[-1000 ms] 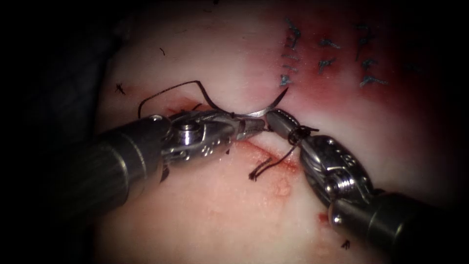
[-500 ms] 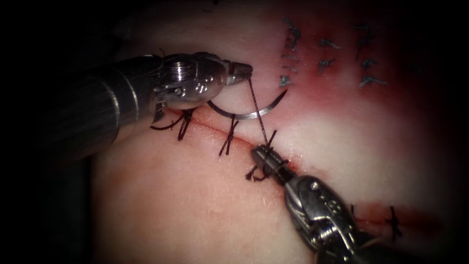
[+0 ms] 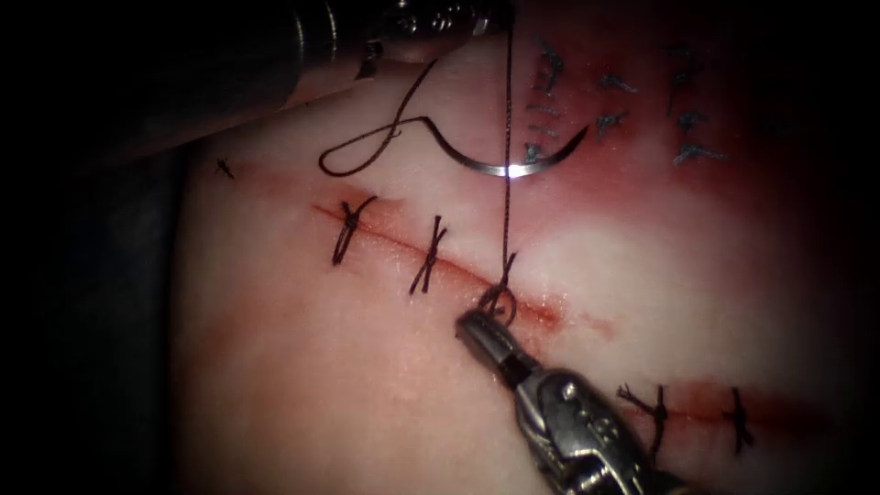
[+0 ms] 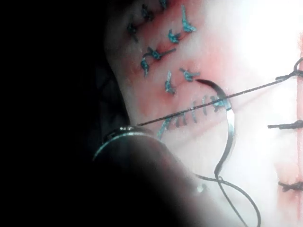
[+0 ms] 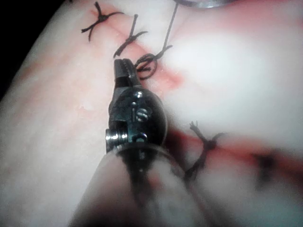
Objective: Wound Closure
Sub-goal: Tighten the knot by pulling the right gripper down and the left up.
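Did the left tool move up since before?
Yes. The left tool rose toward the top of the endoscope view, away from the stitched cut, with the thread stretched taut from it down to the cut.

Rows of small blue-grey stitch marks (image 3: 610, 101) sit on the reddened patch at the far side, well apart from the cut; in the left wrist view the same marks (image 4: 163, 52) appear as short teal knots in rows.

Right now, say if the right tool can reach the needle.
Probably yes: the needle lies free on the tissue above the cut, nothing between but the taut thread the left tool holds.
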Controlling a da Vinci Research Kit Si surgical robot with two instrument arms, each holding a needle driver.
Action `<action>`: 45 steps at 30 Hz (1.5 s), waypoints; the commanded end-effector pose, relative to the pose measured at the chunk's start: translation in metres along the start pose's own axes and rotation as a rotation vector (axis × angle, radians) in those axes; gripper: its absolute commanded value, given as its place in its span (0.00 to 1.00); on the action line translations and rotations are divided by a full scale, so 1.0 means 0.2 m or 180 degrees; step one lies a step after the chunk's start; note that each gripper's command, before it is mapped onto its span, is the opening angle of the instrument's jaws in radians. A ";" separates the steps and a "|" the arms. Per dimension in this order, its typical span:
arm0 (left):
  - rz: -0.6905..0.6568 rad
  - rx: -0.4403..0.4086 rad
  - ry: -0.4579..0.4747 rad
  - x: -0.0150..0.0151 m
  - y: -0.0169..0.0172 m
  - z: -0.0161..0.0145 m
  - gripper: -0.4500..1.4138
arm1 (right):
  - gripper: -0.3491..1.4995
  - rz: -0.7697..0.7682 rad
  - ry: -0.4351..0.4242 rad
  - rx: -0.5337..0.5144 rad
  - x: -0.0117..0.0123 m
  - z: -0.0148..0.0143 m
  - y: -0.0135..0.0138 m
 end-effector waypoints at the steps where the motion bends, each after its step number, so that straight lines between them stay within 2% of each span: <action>1: 0.0026 0.0028 -0.0006 0.001 -0.006 0.004 0.05 | 0.00 -0.0002 0.0007 0.0016 -0.002 0.002 -0.002; 9: -0.0016 0.0184 -0.0043 -0.006 -0.016 0.011 0.05 | 0.00 -0.0049 0.0009 0.0079 -0.001 -0.005 -0.007; 17: -0.0151 0.0527 -0.0037 -0.009 -0.025 0.015 0.05 | 0.00 -0.0088 0.0025 0.0113 -0.003 -0.011 -0.012; 24: -0.0200 0.0578 -0.0023 -0.007 -0.031 0.021 0.05 | 0.00 -0.0116 0.0052 0.0128 -0.006 -0.014 -0.015; 27: -0.0232 0.0602 -0.0031 -0.007 -0.035 0.026 0.05 | 0.00 -0.0145 0.0030 0.0128 -0.012 -0.016 -0.017; 39: -0.0253 0.0701 -0.0009 -0.009 -0.041 0.041 0.05 | 0.00 -0.0159 0.0018 0.0120 -0.014 -0.013 -0.011; 45: -0.0262 0.0738 -0.0017 -0.012 -0.045 0.046 0.05 | 0.00 -0.0212 -0.0037 0.0129 -0.021 -0.017 -0.012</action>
